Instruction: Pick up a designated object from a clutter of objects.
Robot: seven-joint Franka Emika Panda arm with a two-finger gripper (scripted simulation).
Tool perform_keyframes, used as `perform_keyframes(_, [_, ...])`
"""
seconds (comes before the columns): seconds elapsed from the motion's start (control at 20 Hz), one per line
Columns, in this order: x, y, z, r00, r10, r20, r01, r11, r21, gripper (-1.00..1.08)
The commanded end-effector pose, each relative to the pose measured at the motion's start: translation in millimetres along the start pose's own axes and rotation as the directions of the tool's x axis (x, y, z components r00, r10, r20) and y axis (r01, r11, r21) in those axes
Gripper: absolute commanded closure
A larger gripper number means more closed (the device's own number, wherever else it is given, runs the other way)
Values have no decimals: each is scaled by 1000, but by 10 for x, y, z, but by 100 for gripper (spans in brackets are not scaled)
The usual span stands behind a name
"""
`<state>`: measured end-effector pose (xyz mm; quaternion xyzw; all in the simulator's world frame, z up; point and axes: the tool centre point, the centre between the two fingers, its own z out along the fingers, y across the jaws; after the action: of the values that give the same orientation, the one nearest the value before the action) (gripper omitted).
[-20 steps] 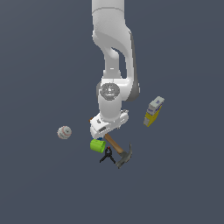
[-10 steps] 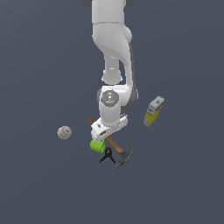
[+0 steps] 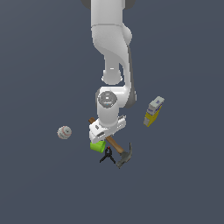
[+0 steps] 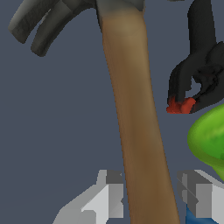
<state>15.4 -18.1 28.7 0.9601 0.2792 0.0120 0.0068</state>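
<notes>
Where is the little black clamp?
In the exterior view, the black clamp sits low in the middle, just below the green cup and left of the hammer head.

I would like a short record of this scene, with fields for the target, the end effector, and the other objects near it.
target: hammer, wooden handle, dark grey head, lying on the surface
end effector: open, one finger on each side of the handle, not yet closed on it
closest neighbours: green cup and black clamp, both beside the handle
farther objects: baseball toward the exterior view's left; yellow-and-white box toward its right
contact with the handle: cannot tell
</notes>
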Motion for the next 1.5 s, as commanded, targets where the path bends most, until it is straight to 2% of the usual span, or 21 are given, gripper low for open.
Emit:
perform_keyframes(0.0, [-28, -144, 117, 1000, -16, 19, 15, 1000, 20, 108])
perform_keyframes(0.2, [-28, -144, 117, 1000, -16, 19, 15, 1000, 20, 108])
perform_keyframes(0.25, [-4, 6, 3, 1000, 1, 0, -1, 1000, 0, 108])
perform_keyframes(0.5, [14, -21, -62, 1000, 1, 1, -1, 1000, 0, 108])
perform_keyframes(0.8, [86, -128, -314, 1000, 0, 2, 0, 1000, 1, 108])
perform_keyframes(1.1, [214, -315, -760, 1000, -3, 4, 3, 1000, 3, 108])
perform_keyframes(1.45, [420, -606, -1470, 1000, -6, 8, 6, 1000, 6, 108])
